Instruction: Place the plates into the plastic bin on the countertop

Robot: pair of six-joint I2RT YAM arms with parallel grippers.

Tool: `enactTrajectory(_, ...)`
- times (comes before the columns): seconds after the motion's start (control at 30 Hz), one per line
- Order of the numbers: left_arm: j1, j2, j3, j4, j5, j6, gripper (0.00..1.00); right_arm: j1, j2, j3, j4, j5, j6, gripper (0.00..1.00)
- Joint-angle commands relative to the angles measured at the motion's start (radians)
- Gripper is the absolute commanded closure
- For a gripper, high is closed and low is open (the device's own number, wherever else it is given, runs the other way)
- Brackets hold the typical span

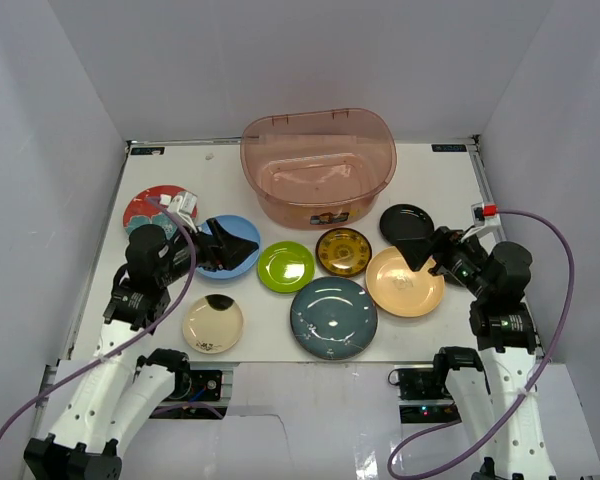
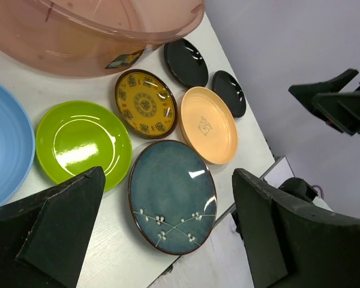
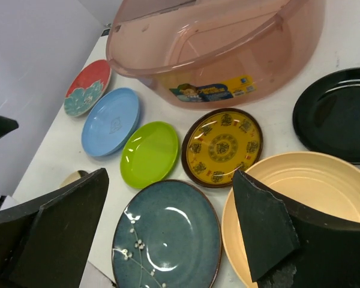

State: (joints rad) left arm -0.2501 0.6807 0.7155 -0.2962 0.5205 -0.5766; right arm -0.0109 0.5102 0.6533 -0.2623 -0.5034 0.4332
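The empty plastic bin (image 1: pixel 318 165) stands at the back of the countertop (image 1: pixel 450 190). In front of it lie the red (image 1: pixel 155 210), light blue (image 1: pixel 242 262), lime green (image 1: pixel 285 266), amber-gold (image 1: pixel 343 251), black (image 1: pixel 407 223), peach (image 1: pixel 404 282), dark teal (image 1: pixel 333 317) and cream (image 1: pixel 213 323) plates. My left gripper (image 1: pixel 230 245) hangs open and empty above the light blue plate. Its wrist view looks down on the teal plate (image 2: pixel 173 195). My right gripper (image 1: pixel 420 245) is open and empty over the gap between the black and peach plates (image 3: pixel 312 192).
White walls close in the countertop on the left, right and back. The plates lie close together in two loose rows, with narrow gaps between them. The front edge runs just below the teal and cream plates.
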Motion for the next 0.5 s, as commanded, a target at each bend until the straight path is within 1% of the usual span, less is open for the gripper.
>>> enactTrajectory(0.0, 0.003, 0.045, 0.045, -0.009, -0.056, -0.038, 0.02, 0.009, -0.024, -0.049, 0.126, -0.084, 0.062, 0.1)
enactTrajectory(0.13, 0.005, 0.078, 0.029, -0.02, -0.168, -0.09, 0.02, 0.071, -0.035, -0.086, 0.143, -0.077, 0.071, 0.12)
enactTrajectory(0.2, 0.003, 0.112, 0.01, -0.009, -0.262, -0.123, 0.02, 0.087, -0.035, -0.101, 0.153, -0.072, 0.078, 0.13)
enactTrajectory(0.23, 0.003, 0.126, 0.01, -0.017, -0.305, -0.164, 0.02, 0.106, -0.03, -0.106, 0.159, -0.072, 0.081, 0.13)
enactTrajectory(0.33, 0.006, 0.202, 0.036, -0.011, -0.44, -0.199, 0.02, 0.147, -0.03, -0.121, 0.184, -0.064, 0.09, 0.13)
enactTrajectory(0.37, 0.015, 0.221, 0.048, 0.005, -0.447, -0.21, 0.02, 0.158, -0.03, -0.123, 0.189, -0.052, 0.09, 0.13)
enactTrajectory(0.47, 0.138, 0.318, 0.087, 0.043, -0.41, -0.221, 0.02, 0.195, -0.026, -0.107, 0.167, -0.037, 0.069, 0.13)
